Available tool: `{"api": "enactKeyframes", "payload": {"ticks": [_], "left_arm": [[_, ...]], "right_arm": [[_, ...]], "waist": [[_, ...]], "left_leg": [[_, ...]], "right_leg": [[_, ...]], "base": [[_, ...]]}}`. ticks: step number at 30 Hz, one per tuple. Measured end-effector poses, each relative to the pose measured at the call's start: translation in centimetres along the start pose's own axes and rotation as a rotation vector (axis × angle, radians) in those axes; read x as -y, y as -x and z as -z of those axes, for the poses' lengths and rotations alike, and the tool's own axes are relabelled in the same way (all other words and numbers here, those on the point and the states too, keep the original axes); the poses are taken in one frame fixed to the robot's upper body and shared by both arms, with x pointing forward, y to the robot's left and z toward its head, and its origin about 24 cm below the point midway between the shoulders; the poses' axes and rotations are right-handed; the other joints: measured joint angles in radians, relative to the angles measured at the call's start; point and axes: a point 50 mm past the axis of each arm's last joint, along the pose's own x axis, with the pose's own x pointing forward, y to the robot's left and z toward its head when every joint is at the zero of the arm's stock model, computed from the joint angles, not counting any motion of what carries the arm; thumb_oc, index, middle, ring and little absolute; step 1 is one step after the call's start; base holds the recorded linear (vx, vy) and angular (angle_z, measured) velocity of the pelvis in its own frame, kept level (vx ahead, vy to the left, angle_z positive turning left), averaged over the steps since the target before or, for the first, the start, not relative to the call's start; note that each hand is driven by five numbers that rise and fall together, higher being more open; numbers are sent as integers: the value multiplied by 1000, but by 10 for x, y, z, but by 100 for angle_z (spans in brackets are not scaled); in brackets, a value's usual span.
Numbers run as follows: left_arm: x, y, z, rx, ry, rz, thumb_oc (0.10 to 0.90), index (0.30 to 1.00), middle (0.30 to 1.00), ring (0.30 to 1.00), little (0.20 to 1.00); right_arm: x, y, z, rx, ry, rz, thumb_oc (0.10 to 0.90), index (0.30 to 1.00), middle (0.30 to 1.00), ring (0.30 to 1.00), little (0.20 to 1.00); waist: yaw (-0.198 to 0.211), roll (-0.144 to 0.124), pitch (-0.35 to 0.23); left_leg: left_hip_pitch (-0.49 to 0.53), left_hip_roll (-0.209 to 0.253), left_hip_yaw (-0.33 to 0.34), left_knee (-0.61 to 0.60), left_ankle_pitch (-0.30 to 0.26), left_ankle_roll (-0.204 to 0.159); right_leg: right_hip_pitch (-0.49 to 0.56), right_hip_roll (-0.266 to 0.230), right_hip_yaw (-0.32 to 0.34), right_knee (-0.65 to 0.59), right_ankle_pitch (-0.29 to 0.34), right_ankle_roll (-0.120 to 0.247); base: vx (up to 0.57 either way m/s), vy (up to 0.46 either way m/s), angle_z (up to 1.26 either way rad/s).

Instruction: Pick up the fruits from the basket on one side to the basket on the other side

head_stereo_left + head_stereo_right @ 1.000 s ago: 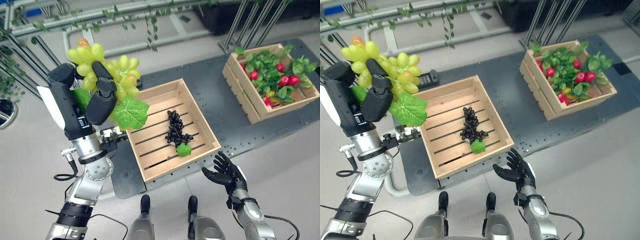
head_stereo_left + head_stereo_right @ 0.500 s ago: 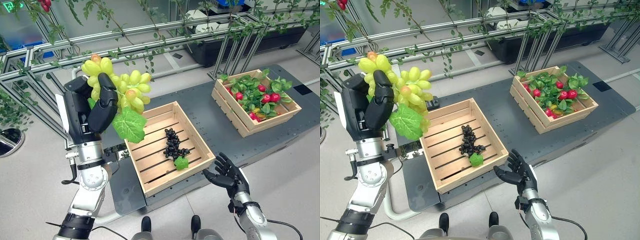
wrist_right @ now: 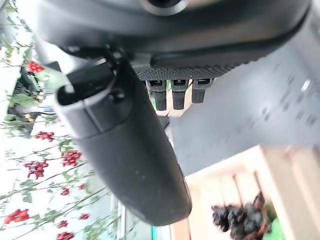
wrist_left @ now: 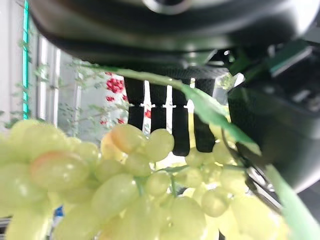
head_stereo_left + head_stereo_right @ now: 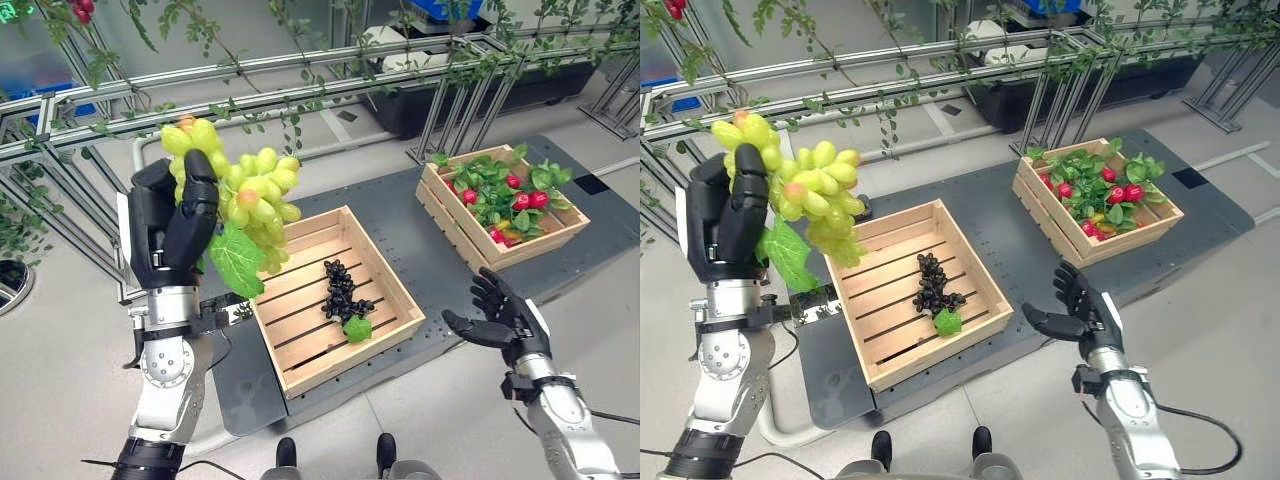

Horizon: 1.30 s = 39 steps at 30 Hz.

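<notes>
My left hand is raised at the left, shut on a bunch of green grapes with a green leaf, held up left of the near wooden crate. The grapes show close past that hand's fingers. A bunch of black grapes with a small leaf lies on the crate's slats. At the far right stands a second wooden crate holding red fruits among green leaves. My right hand hovers open, palm facing left, right of the near crate's front corner.
Both crates rest on a dark grey platform above a pale floor. Behind it runs a metal frame hung with leafy vines. A small dark device lies on the platform behind the near crate.
My right hand has moved to the right, away from the near crate's front. The left hand still holds the green grapes at about the same height. The camera has shifted slightly.
</notes>
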Motion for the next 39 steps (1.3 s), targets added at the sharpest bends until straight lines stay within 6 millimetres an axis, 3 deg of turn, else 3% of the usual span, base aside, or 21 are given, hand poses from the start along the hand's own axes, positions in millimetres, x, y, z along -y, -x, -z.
{"api": "enactKeyframes", "payload": {"ticks": [7,13,16,23,33,39], "left_arm": [[5,-2,3,-39,-9,73,400,300,300,300,300],[23,0,11,-107,53,227,400,300,300,300,300],[35,4,17,-161,67,347,400,300,300,300,300],[47,7,22,-224,51,547,400,300,300,300,300],[48,6,21,-225,84,559,400,300,300,300,300],[47,6,21,-224,65,544,400,300,300,300,300]], "right_arm": [[-12,-9,-47,189,18,-91,800,900,900,900,900],[-38,-18,-87,355,18,-264,800,900,900,900,900],[-50,-20,-98,392,12,-365,800,900,900,900,900],[-69,-19,-106,409,71,-550,800,900,900,900,900],[-85,-23,-109,323,-74,-728,800,900,900,900,900],[-96,-21,-96,177,-187,-830,800,900,900,900,900]], "waist": [[-21,0,0],[-9,1,-1],[9,2,-1],[26,9,-5],[35,19,-12],[38,19,-12]], "left_leg": [[3,0,7,0,-2,4],[3,-3,10,6,-1,2],[6,-5,15,6,-2,3],[12,-7,15,6,-3,4],[14,-7,12,1,-3,4],[13,-8,10,6,-3,4]], "right_leg": [[-2,0,5,0,1,1],[-3,-2,13,0,3,2],[-3,-3,16,0,3,3],[4,-6,16,0,3,3],[6,-7,14,0,3,3],[7,-7,9,0,3,4]], "base": [[-27,6,-3],[-2,1,-1],[-4,3,-3],[0,0,0],[0,0,0],[0,0,0]]}}
